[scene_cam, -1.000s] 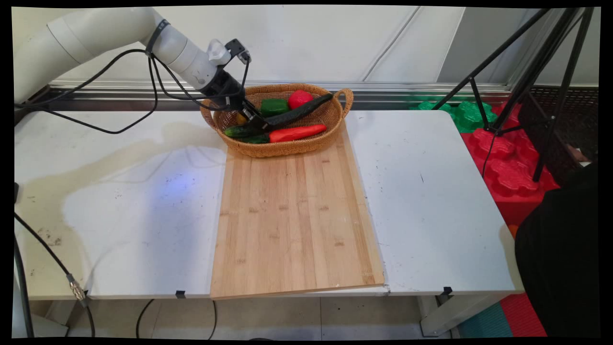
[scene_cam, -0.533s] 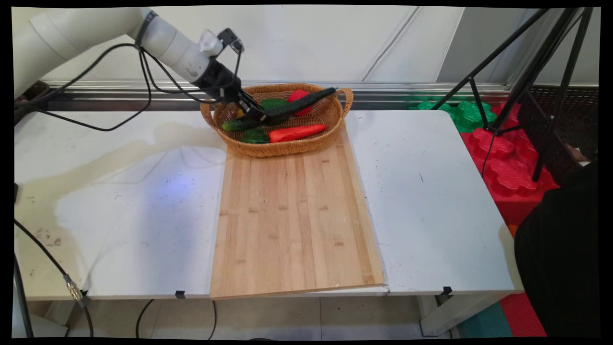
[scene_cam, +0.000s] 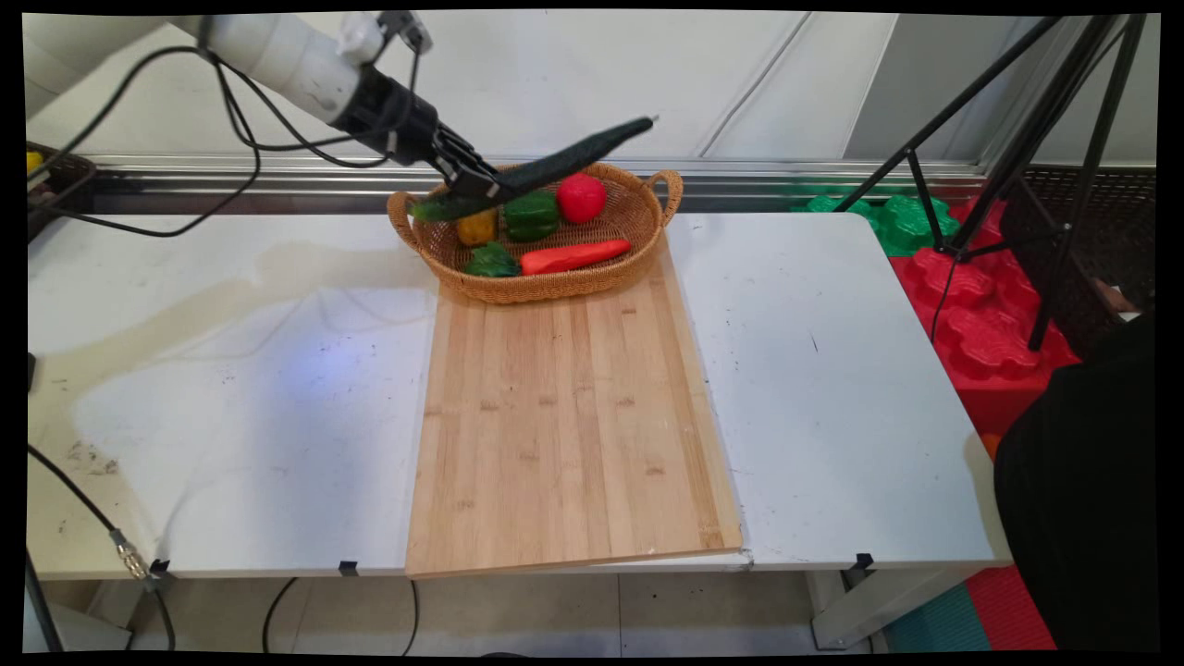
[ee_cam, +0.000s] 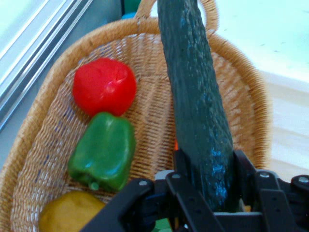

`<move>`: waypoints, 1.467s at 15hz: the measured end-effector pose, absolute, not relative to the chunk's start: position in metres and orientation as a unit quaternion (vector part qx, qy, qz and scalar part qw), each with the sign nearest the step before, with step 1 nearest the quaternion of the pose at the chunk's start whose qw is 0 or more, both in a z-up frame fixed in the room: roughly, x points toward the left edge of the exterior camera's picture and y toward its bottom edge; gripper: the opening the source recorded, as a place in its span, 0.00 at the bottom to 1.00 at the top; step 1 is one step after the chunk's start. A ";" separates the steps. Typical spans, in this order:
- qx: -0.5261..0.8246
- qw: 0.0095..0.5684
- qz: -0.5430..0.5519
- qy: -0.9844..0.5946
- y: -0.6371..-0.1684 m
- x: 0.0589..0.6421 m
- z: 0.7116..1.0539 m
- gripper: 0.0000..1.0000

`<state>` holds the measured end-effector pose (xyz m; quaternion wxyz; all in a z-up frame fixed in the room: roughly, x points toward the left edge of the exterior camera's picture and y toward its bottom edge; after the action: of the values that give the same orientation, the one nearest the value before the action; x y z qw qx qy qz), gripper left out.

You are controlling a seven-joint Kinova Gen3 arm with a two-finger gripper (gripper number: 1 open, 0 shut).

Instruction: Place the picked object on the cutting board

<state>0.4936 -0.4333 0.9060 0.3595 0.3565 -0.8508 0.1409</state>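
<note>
Above the wicker basket at the table's far edge, we see the black gripper with its jaws clamped on a long dark cucumber, held clear of the basket and tilted, its far end raised toward the wall. From the hand camera we look along the cucumber between the fingers. Below it in the basket lie a red tomato, a green pepper and a yellow pepper; we also see an orange carrot. The basket's near side sits on a wooden board.
</note>
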 end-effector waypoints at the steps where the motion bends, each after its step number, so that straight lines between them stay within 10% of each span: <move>1: 0.347 0.365 0.143 -0.852 -0.426 0.495 0.914 0.00; 8: 0.275 0.371 0.126 -0.878 -0.373 0.487 0.928 0.00; 22: 0.332 0.316 0.035 -0.888 -0.325 0.437 0.850 0.00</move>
<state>0.4371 -0.3249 0.8502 0.3156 0.3324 -0.8881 0.0347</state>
